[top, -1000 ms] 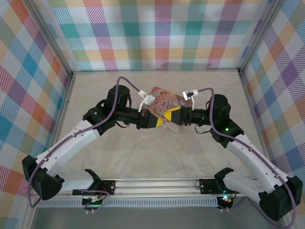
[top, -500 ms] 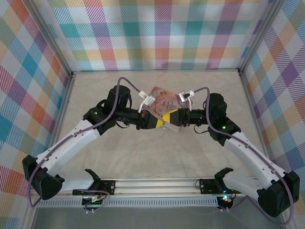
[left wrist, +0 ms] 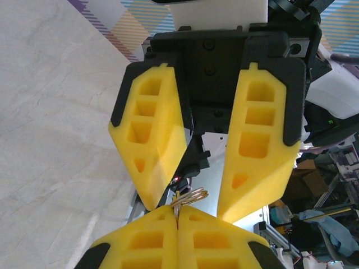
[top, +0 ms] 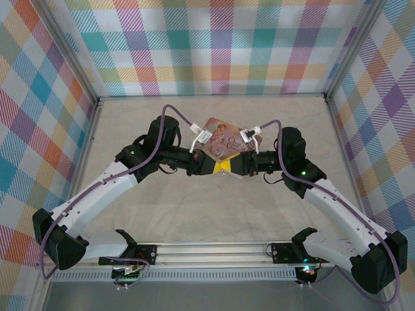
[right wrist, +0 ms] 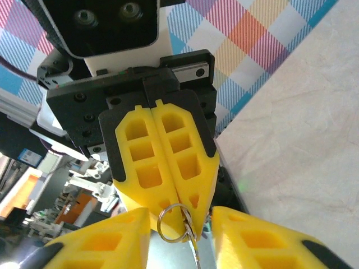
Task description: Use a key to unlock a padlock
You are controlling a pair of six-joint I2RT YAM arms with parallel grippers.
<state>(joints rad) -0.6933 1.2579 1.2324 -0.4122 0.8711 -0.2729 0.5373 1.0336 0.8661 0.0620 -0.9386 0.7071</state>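
At the tin's [top: 224, 136] six o'clock, the left gripper [right wrist: 179, 204] is clamping the ring [right wrist: 167, 224] while the right gripper [left wrist: 188, 208], jaws apart, is straddling the key [right wrist: 192, 238], needing a centred pinch.

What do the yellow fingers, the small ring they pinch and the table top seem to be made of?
Yellow fingers: probably moulded plastic or firm foam, matte, with hollow cells. Ring: metal wire, shiny, doubled like a split ring. Table top: pale, faintly veined, stone-look surface; true material unclear.
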